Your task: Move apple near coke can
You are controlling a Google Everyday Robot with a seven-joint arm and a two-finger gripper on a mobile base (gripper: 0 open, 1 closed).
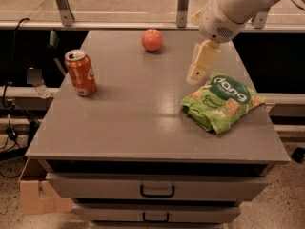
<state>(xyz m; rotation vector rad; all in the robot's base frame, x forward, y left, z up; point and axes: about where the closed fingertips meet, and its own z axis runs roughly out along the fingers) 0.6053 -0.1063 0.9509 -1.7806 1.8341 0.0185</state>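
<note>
A cream, blocky pincer (195, 74) above the table (133, 128) tips a bulbous white arm (233, 6).
</note>
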